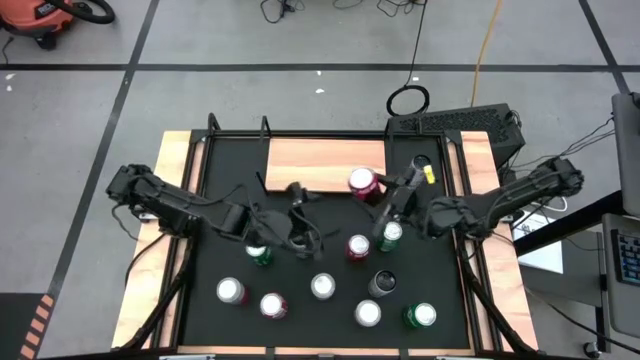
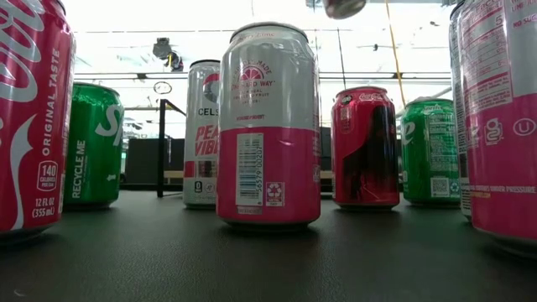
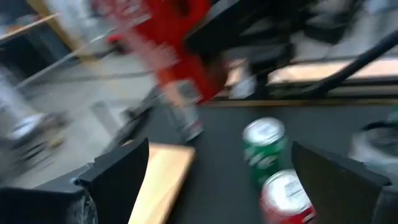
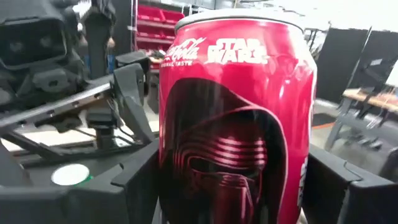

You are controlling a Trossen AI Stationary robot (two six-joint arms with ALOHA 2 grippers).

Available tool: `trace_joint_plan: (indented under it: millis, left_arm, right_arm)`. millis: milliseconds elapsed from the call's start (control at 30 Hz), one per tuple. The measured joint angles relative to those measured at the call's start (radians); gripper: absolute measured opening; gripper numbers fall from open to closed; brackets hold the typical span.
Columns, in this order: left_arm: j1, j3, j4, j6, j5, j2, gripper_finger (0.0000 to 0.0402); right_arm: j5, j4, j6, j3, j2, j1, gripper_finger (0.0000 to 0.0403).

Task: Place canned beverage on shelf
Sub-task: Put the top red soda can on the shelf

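My right gripper [image 1: 375, 192] is shut on a red Coca-Cola Star Wars can [image 4: 233, 118], held in the air over the near right part of the light-brown wooden shelf [image 1: 315, 160]. The can's top shows in the high view [image 1: 363, 182] and its bottom at the upper edge of the low view [image 2: 344, 7]. My left gripper [image 1: 298, 222] is open and empty, above the black mat just near of the shelf. Its two fingers stand wide apart in the left wrist view [image 3: 217, 180]. My right gripper pinches the red can's side wall [image 4: 168, 174] between its two fingers, one on each opposite side. The fingers come level from the table's right side. The can stands upright in the hold, lifted clear of the mat and the shelf.
Several cans stand upright on the black mat [image 1: 220, 200] near of the grippers: green [image 1: 258, 254], silver [image 1: 231, 290], pink [image 1: 273, 305], silver [image 1: 322, 286], red [image 1: 358, 246], green [image 1: 390, 235], black [image 1: 382, 283]. Wooden strips edge the mat. The shelf's left part is bare.
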Motion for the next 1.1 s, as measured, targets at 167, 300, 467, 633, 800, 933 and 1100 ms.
trace_joint_plan:
  millis: [167,300,467,633,800,933,1100]
  left_arm:
    - [0.081,-0.030,0.071,-0.029,0.020,0.000,0.0389]
    - [0.119,-0.078,0.194,-0.099,0.107,0.006,0.0389]
    - [0.133,-0.122,0.274,-0.153,0.156,0.008,0.0389]
    - [0.137,-0.123,0.282,-0.185,0.159,0.008,0.0389]
    - [0.158,-0.123,0.264,-0.209,0.158,0.008,0.0389]
    - [0.170,-0.123,0.207,-0.209,0.167,0.008,0.0389]
    - [0.191,-0.123,0.134,-0.230,0.180,0.008,0.0389]
  right_arm:
    - [0.042,0.289,0.064,-0.170,-0.038,0.000,0.0267]
    - [0.070,0.601,0.025,-0.265,0.006,-0.022,0.0267]
    - [0.051,0.726,0.000,-0.285,0.060,-0.047,0.0267]
    - [0.048,0.735,0.017,-0.285,0.085,-0.061,0.0267]
    - [0.049,0.744,0.043,-0.285,0.101,-0.068,0.0267]
    - [0.041,0.751,0.051,-0.284,0.117,-0.069,0.0267]
    - [-0.006,0.758,0.063,-0.284,0.135,-0.079,0.0267]
